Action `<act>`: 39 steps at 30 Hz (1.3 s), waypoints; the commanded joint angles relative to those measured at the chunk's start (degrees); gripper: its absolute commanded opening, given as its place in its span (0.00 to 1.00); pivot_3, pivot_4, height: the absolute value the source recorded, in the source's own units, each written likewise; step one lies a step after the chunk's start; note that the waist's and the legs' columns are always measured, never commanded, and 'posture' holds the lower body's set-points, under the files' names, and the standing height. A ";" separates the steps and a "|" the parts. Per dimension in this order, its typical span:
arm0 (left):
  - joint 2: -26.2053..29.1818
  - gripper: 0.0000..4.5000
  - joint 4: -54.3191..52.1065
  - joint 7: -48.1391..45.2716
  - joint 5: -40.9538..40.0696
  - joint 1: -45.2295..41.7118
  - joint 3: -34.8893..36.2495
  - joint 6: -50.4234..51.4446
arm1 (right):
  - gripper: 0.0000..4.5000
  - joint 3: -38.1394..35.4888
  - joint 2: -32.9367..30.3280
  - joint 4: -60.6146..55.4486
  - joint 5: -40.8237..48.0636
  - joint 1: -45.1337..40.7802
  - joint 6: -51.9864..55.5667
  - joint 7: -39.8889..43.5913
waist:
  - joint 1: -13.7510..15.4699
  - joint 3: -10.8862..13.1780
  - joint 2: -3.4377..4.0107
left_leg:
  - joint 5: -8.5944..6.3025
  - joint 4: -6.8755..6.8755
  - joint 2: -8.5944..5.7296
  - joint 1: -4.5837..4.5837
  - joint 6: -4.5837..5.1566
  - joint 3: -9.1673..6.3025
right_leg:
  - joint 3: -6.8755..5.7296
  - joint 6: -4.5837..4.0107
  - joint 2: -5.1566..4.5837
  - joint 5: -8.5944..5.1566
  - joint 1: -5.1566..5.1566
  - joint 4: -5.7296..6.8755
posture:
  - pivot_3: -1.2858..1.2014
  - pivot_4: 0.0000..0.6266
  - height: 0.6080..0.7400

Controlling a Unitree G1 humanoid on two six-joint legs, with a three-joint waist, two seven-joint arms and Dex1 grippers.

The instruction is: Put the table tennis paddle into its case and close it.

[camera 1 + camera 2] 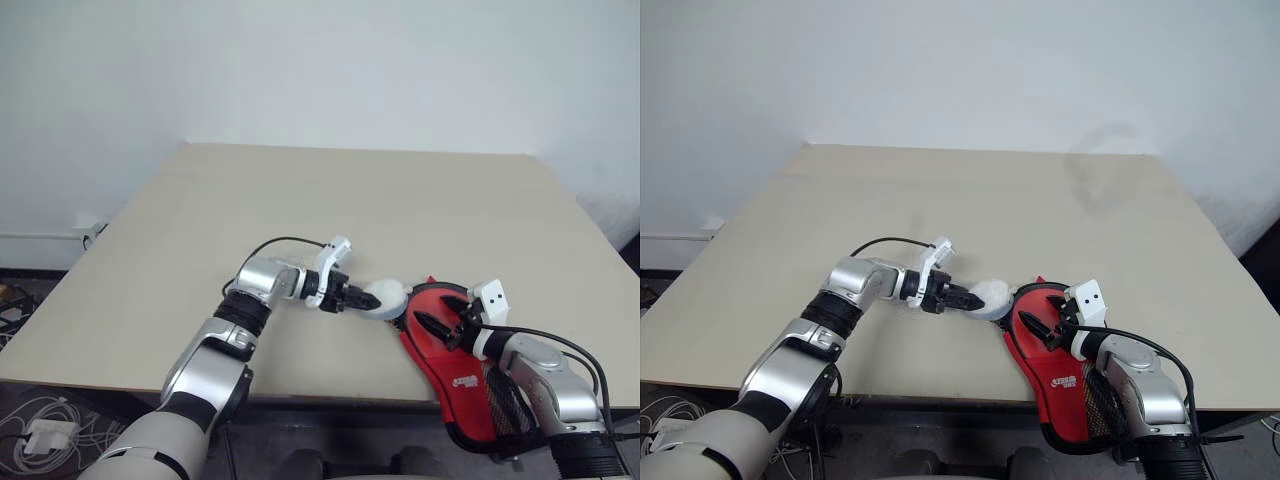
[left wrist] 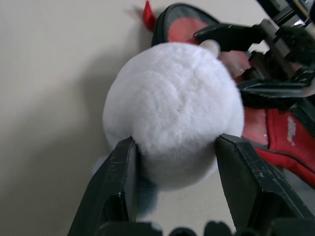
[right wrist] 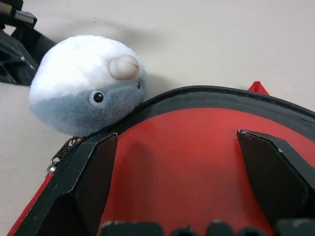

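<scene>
The case (image 1: pixel 467 392), red fabric with black piping and a small white label, lies at the table's front right with its handle end past the edge. Inside its open black rim (image 3: pixel 211 96) shows a smooth red face, the table tennis paddle (image 3: pixel 177 189); its handle is hidden. My right gripper (image 1: pixel 445 318) is open just above that red face, with nothing between its fingers (image 3: pixel 96 167). My left gripper (image 1: pixel 365 297) is part open around a grey-white plush ball (image 1: pixel 388 298) with small black eyes (image 3: pixel 98 97), which sits against the case's round end.
The beige table (image 1: pixel 350 200) stretches far back and to the left, up to a white wall. Its front edge (image 1: pixel 320 397) runs close under both arms. Cables and a white adapter (image 1: pixel 45 432) lie on the floor at the front left.
</scene>
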 commanded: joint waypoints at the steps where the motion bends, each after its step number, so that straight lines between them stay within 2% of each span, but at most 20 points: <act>1: -2.46 0.45 1.58 0.57 -0.21 -2.42 2.54 -0.41 | 0.94 1.00 0.11 3.74 -1.90 0.44 0.96 -0.96 | 0.04 0.00 0.00 | -0.01 -0.01 0.00 0.09 0.01 -0.02 | -0.02 0.00 0.00 0.00 0.12 -0.06 | 0.52 0.00 0.82; 2: -2.73 0.41 1.98 0.39 -0.23 -2.62 3.07 -0.71 | 0.94 0.97 0.20 3.79 -2.01 0.37 0.94 -1.00 | 0.04 0.00 0.01 | -0.01 -0.05 0.01 0.24 0.01 -0.06 | -0.08 0.00 0.00 0.00 0.33 -0.27 | 0.52 0.00 0.82; 7: -3.43 0.03 2.94 0.33 -0.02 -4.03 5.41 -2.20 | 0.94 1.10 0.18 3.65 -2.39 0.85 1.04 -1.07 | 0.00 0.00 0.00 | -0.04 -0.17 0.03 0.58 0.07 -0.06 | -0.08 0.01 0.01 0.00 0.70 -0.60 | 0.52 0.00 0.82; 8: -3.48 0.00 3.13 0.40 0.01 -4.39 5.72 -2.54 | 0.94 1.21 0.10 3.59 -2.44 0.98 1.14 -1.01 | 0.00 0.00 0.00 | -0.04 -0.17 0.03 0.58 0.07 -0.06 | -0.09 0.01 0.01 0.01 0.70 -0.60 | 0.52 0.00 0.82; 22: -8.46 0.00 30.22 11.81 6.19 -22.34 13.78 -21.07 | 0.94 4.84 -2.26 1.17 -4.30 5.18 4.60 -0.96 | 0.25 0.02 -0.05 | -0.04 -0.32 0.02 0.54 0.06 -0.06 | -0.10 0.01 0.00 0.01 0.62 -0.70 | 0.52 0.00 0.82; 32: -13.24 0.00 35.23 17.79 11.17 -24.90 15.55 -29.81 | 0.94 6.25 -3.09 -2.80 -5.70 9.87 5.30 -2.32 | 0.41 0.00 -0.26 | -0.05 -0.33 0.01 0.55 0.07 -0.09 | -0.13 0.02 0.00 0.00 0.70 -0.75 | 0.52 0.00 0.82; 35: -15.20 0.00 36.03 26.99 10.99 -25.70 18.58 -36.28 | 0.94 6.75 -3.22 -3.63 -5.74 10.62 5.47 -2.51 | 0.45 -0.01 -0.32 | -0.05 -0.33 0.01 0.55 0.07 -0.12 | -0.14 0.02 -0.01 0.00 0.71 -0.76 | 0.52 0.00 0.82; 39: -18.39 0.00 36.61 28.26 8.83 -27.27 23.02 -37.30 | 0.94 7.31 -3.23 -4.15 -6.19 10.89 5.64 -2.88 | 0.48 0.00 -0.39 | -0.05 -0.34 0.02 0.55 0.06 -0.12 | -0.14 0.02 -0.01 0.00 0.69 -0.76 | 0.52 0.00 0.82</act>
